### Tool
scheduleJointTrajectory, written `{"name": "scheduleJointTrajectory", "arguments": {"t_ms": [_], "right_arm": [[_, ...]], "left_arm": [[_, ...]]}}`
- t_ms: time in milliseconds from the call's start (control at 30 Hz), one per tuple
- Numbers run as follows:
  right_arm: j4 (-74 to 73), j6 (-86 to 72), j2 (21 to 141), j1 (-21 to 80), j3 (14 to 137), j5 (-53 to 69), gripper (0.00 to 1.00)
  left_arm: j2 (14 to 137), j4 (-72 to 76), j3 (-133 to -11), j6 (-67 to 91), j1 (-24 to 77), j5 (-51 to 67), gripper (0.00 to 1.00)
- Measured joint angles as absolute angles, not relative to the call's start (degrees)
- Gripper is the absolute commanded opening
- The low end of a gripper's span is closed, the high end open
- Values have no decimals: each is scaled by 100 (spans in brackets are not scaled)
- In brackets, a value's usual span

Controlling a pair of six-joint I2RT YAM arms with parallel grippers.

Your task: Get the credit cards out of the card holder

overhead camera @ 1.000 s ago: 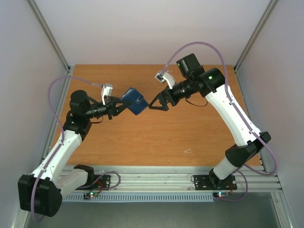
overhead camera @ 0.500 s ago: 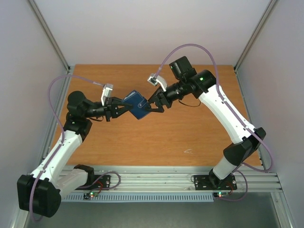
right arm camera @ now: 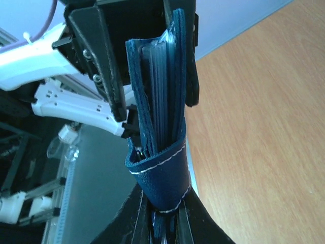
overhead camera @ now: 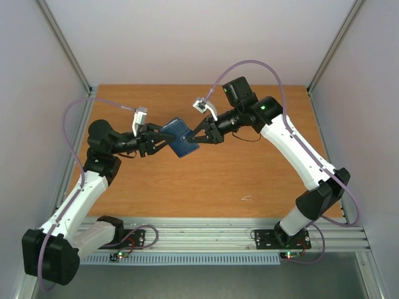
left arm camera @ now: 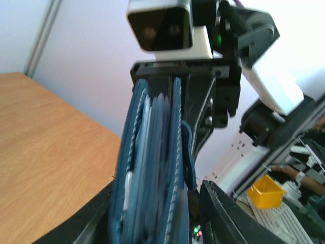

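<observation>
Card holder (overhead camera: 181, 138) hangs above mid-desk (overhead camera: 249, 180), folded. Left claw (overhead camera: 162, 142) is open around its near edge; right claw (overhead camera: 194, 139) pinches the snap tab (right arm camera: 161, 178) opposite. Desk edges well apart.

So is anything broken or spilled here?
Nothing looks broken or spilled. The card holder is just up in the air above the table, tilted, pinched by the right pincer, the left pincer open around it, with the credit cards tucked inside.
</observation>
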State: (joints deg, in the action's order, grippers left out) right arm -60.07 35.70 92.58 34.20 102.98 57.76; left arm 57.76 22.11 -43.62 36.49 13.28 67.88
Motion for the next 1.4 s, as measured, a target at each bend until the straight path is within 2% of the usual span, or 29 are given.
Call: {"name": "scheduleJointTrajectory", "arguments": {"t_ms": [267,400,467,533,567,667,800,867,900,933,1033,1133,1267,1400], "right_arm": [[-3002,1396,8569,3446,8606,5896,1],[-1949,705,8436,3446,8361,5778,1],[-1619,523,8425,3446,8361,5714,1],[-1468,445,8414,3446,8361,5697,1],[-1437,432,8414,3446,8361,5697,1],[-1393,482,8407,3444,8366,5686,3],[-1800,718,8405,3474,8538,5422,32],[-2285,878,8403,3514,8770,4744,43],[-2733,1052,8403,3535,9039,3883,49],[-2777,1059,8403,3553,9067,3793,51],[-3444,1391,8383,3894,9496,2060,50],[-3916,1741,8392,4716,9832,567,45],[-4300,1944,8689,5286,10396,-141,36],[-4517,1935,9279,5304,11074,-305,34]], "left_arm": [[5734,2480,-4427,4110,1361,6084,32],[5732,2495,-4427,4123,1444,6064,30],[5725,2506,-4427,4139,1461,6066,20],[5706,2539,-4429,4158,1461,6051,5],[5686,2554,-4431,4191,1461,6040,1],[5636,2558,-4440,4259,1466,6005,0],[5618,2462,-4440,4305,1485,5900,0],[5537,2064,-4447,4147,1516,5465,0],[5465,1769,-4449,4016,1516,5205,0],[5411,1509,-4462,3909,1516,4958,0],[5284,552,-4624,3444,1516,3975,0],[5245,-80,-4753,3039,1535,3251,0],[5242,-569,-4810,2685,1636,2744,0],[5242,-823,-4812,2519,1688,2506,0]]}}
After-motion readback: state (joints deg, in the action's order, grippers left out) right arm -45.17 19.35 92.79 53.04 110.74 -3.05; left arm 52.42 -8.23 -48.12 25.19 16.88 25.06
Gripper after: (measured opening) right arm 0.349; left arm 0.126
